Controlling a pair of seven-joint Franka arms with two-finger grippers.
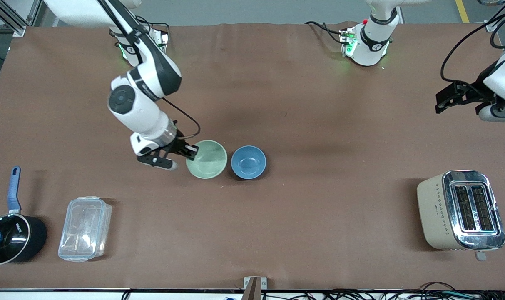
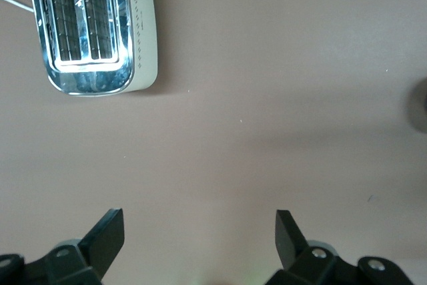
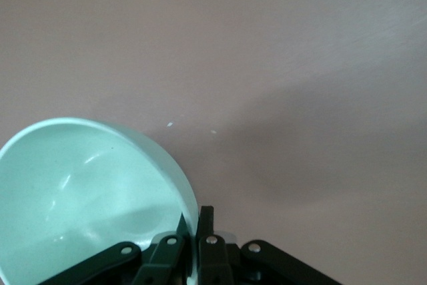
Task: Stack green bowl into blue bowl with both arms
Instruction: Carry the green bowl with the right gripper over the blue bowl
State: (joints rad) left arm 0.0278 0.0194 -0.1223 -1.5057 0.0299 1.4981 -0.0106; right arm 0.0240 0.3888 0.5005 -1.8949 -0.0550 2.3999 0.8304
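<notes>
The pale mint-green bowl (image 1: 207, 159) is held up above mid-table, beside the blue bowl (image 1: 248, 162), which lies toward the left arm's end. My right gripper (image 1: 190, 153) is shut on the green bowl's rim, on the side toward the right arm's end. In the right wrist view one finger is inside the green bowl (image 3: 73, 191) and one outside, pinching its wall at my right gripper (image 3: 193, 221). My left gripper (image 1: 441, 102) is open and empty, up above the table at the left arm's end; it shows open over bare table in the left wrist view (image 2: 200, 231).
A beige toaster (image 1: 460, 210) stands near the front at the left arm's end, also in the left wrist view (image 2: 90, 28). A clear plastic container (image 1: 85, 228) and a black saucepan with a blue handle (image 1: 8, 233) sit near the front at the right arm's end.
</notes>
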